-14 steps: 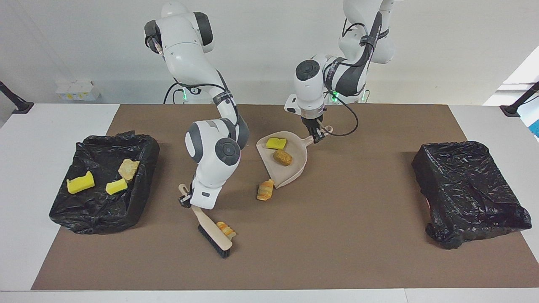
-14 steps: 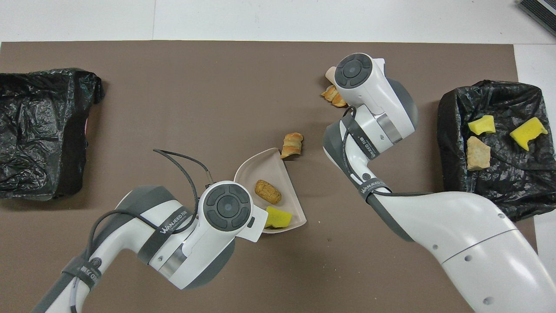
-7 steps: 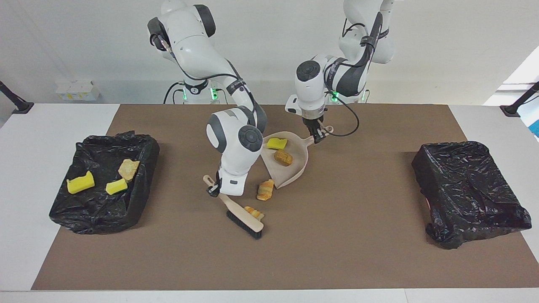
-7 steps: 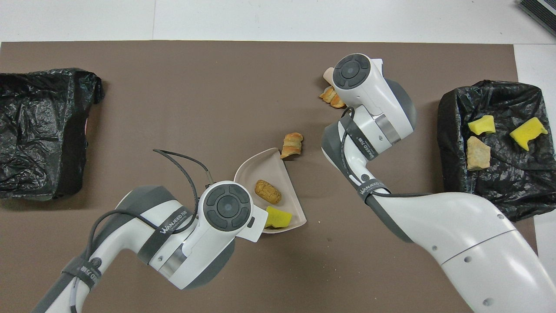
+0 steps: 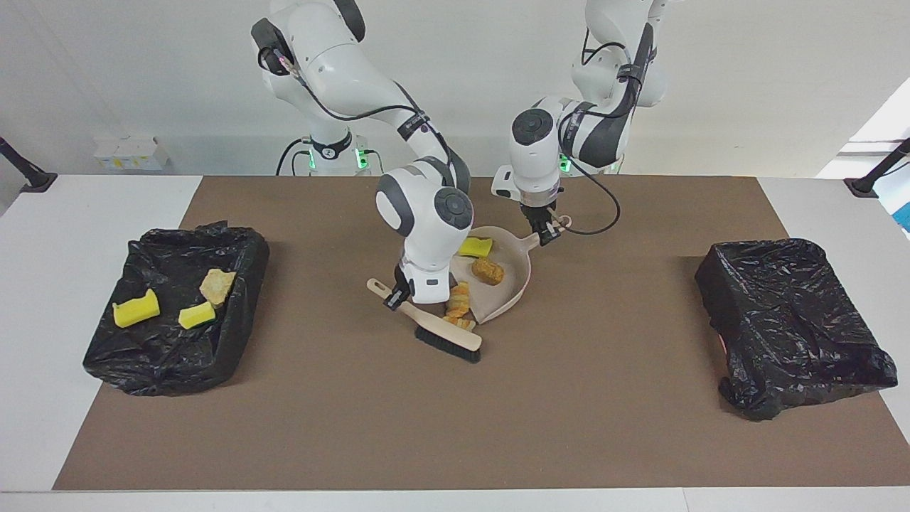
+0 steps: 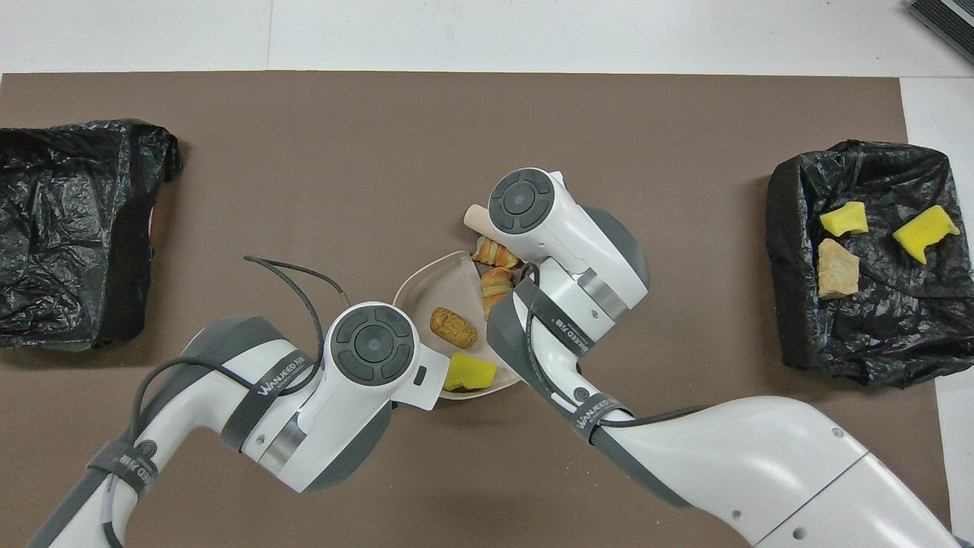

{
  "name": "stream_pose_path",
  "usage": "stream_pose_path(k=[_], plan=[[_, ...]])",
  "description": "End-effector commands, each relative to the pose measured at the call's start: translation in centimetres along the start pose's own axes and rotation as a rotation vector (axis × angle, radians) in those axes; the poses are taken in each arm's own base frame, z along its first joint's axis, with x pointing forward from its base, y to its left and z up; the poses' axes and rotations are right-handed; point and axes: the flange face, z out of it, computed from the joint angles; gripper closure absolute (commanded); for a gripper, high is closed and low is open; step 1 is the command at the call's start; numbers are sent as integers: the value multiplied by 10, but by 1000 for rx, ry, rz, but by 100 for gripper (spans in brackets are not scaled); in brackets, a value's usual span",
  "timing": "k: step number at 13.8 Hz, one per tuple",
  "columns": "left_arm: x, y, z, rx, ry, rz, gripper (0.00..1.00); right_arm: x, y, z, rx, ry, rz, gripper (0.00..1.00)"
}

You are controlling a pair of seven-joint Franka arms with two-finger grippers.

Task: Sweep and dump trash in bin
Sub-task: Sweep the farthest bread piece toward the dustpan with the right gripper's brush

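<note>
The beige dustpan (image 5: 509, 290) (image 6: 431, 291) lies mid-table with a yellow sponge chunk (image 5: 475, 247) (image 6: 469, 373) and a brown bread-like piece (image 5: 488, 271) (image 6: 453, 327) of trash in it. My left gripper (image 5: 546, 232) is shut on the pan's handle. Two golden bread-like scraps (image 5: 458, 299) (image 6: 494, 283) lie together at the pan's mouth. The hand brush (image 5: 448, 341) rests its black bristles against them, and my right gripper (image 5: 394, 295) is shut on its handle. In the overhead view both grippers are hidden under their wrists.
A black-lined bin (image 5: 153, 363) (image 6: 860, 335) at the right arm's end holds two yellow sponge chunks (image 5: 135, 308) and a tan piece (image 5: 216, 286). Another black-lined bin (image 5: 789, 320) (image 6: 68, 228) stands at the left arm's end.
My right arm has swept the brush toward the dustpan, pushing one bread scrap up against the other at the pan's mouth. The pan and my left gripper shifted slightly toward the left arm's end.
</note>
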Motion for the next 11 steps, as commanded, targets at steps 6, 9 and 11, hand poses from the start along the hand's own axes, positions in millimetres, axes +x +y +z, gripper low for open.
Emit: stream_pose_path(k=[6,9,11], plan=[[-22,-23,4,-4,8,-66,100,2,-99,-21,160,-22,171,100],[-28,-32,6,-9,7,-75,100,1,-105,-25,187,-43,252,100],[-29,-36,7,-4,18,-76,100,-10,-93,-39,186,-44,264,100]])
